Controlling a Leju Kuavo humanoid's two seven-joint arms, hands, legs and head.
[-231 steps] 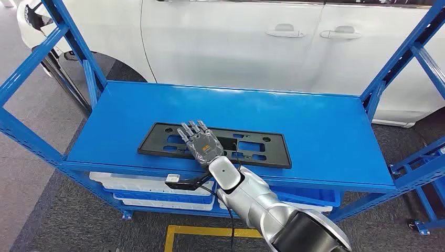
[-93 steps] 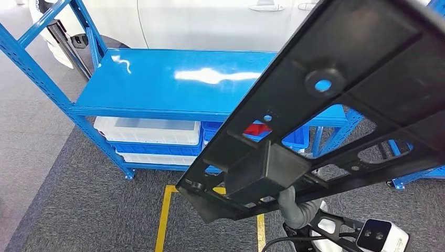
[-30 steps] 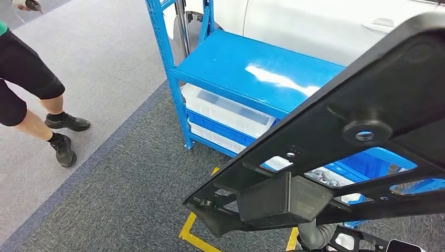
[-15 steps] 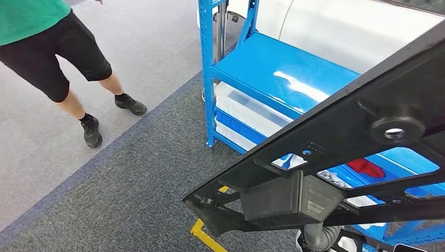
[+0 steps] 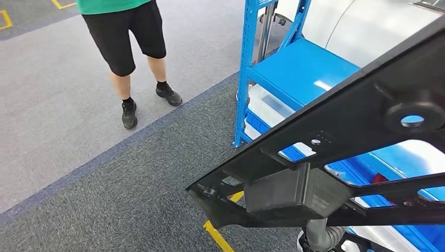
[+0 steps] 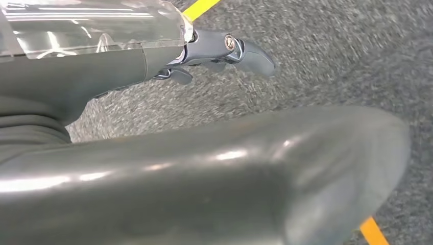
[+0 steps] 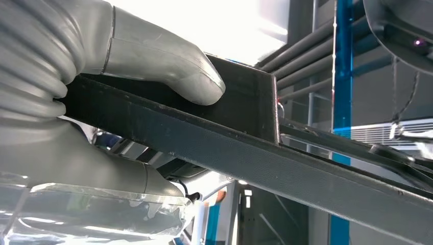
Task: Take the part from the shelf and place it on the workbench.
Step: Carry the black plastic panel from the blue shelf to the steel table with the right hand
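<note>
The part [image 5: 341, 126], a long black plastic frame with cut-outs and a boxy block underneath, hangs tilted close in front of my head camera and spans the right half of that view. My right hand [image 7: 76, 102] grips it from below, with the thumb [image 7: 153, 56] pressed on the boxy block; the grey thumb [image 5: 317, 236] shows under the part in the head view. My left hand [image 6: 224, 48] hangs over the grey carpet and holds nothing, its fingers apart.
The blue shelf [image 5: 304, 68] stands at the upper right with white bins [image 5: 267, 105] below its top board and a white car [image 5: 367, 26] behind. A person in black shorts [image 5: 131, 37] stands at the upper left. Yellow floor tape [image 5: 218, 239] lies underneath.
The camera has swung left: the shelf has slid to the right of the picture and the person has come further into it. The part stays in my right hand.
</note>
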